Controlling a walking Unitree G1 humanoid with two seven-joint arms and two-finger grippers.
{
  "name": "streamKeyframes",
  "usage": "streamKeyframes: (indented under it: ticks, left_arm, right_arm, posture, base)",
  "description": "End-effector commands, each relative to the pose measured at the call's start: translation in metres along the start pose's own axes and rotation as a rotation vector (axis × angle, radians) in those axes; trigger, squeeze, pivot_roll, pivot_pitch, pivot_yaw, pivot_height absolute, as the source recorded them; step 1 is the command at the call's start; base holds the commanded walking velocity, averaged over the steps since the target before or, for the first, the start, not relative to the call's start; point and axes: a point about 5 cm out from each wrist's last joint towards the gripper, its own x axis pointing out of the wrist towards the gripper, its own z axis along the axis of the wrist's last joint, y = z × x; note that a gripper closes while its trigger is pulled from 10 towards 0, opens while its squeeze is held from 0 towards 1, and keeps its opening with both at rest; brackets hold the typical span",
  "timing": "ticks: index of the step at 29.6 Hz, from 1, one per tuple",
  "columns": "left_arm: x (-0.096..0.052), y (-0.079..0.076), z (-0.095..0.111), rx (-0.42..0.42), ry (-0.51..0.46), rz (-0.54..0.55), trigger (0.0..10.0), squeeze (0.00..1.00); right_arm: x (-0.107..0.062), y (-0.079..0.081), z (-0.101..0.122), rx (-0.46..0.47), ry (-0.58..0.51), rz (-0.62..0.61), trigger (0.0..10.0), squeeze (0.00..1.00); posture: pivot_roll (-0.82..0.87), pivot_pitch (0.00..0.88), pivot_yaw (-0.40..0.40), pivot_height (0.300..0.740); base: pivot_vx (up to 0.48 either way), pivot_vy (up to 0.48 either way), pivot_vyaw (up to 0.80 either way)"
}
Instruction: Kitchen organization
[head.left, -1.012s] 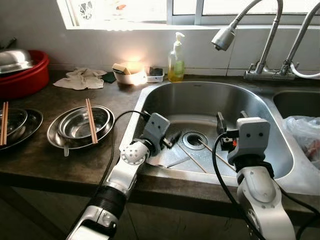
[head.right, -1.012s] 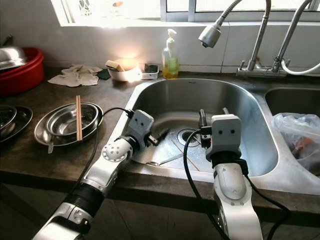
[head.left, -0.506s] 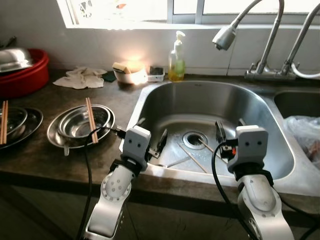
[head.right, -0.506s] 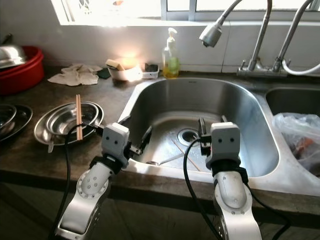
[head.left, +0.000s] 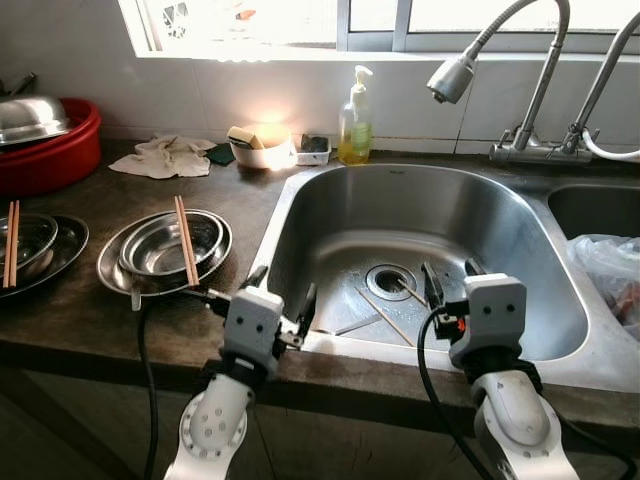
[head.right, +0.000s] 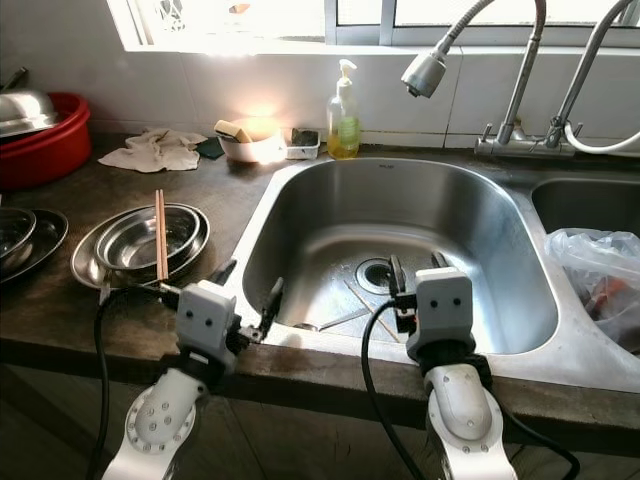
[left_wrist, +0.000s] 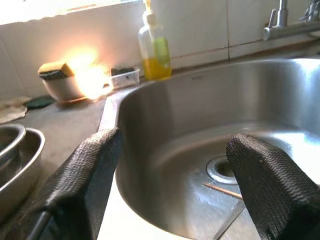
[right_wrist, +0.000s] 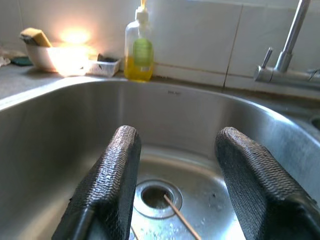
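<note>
Two loose wooden chopsticks (head.left: 386, 318) and a flat metal utensil (head.left: 352, 324) lie on the floor of the steel sink (head.left: 430, 205), next to the drain (head.left: 390, 280). My left gripper (head.left: 283, 290) hovers open over the sink's front-left rim, with nothing between its fingers (left_wrist: 85, 185). Over the front rim, right of the drain, my right gripper (head.left: 450, 276) stands open and points into the basin. One chopstick (right_wrist: 180, 216) shows below its fingers (right_wrist: 107, 185). A pair of chopsticks (head.left: 185, 240) rests across stacked steel bowls (head.left: 160, 258) on the dark counter.
More steel dishes with chopsticks (head.left: 10, 245) sit at the far left, behind them a red basin (head.left: 50, 155). A cloth (head.left: 165, 158), sponge bowl (head.left: 258, 150) and soap bottle (head.left: 353, 120) line the back. A spray faucet (head.left: 455, 75) overhangs the sink; a plastic bag (head.left: 610, 270) fills the right basin.
Both arms have drawn back toward me. The left gripper moved from over the sink's left side and now sits at the front-left rim; the right gripper pulled back slightly. Nothing was picked up.
</note>
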Motion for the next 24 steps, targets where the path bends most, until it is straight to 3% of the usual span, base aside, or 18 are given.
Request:
streamKeyframes:
  ticks: [1, 16, 24]
  left_arm:
    - [-0.0022, -0.0034, 0.0032, 0.002, 0.000, -0.010, 10.0, 0.00]
    - [-0.0107, -0.0100, -0.0028, -0.020, 0.037, -0.013, 10.0, 0.00]
    - [-0.0089, -0.0051, -0.0048, -0.027, 0.049, 0.009, 10.0, 0.00]
  right_arm:
    - [-0.0015, 0.0013, -0.0012, -0.004, -0.004, 0.013, 10.0, 0.00]
    - [-0.0049, 0.0020, -0.0049, -0.017, 0.004, 0.038, 10.0, 0.00]
    - [-0.0047, 0.0041, -0.0041, -0.014, 0.003, 0.038, 10.0, 0.00]
  posture:
    - [0.03, 0.000, -0.012, 0.740]
    - [0.02, 0.000, -0.014, 0.740]
    - [0.02, 0.007, -0.015, 0.740]
  base:
    - [0.000, 0.000, 0.00]
    - [-0.228, 0.000, 0.00]
    - [-0.283, 0.000, 0.00]
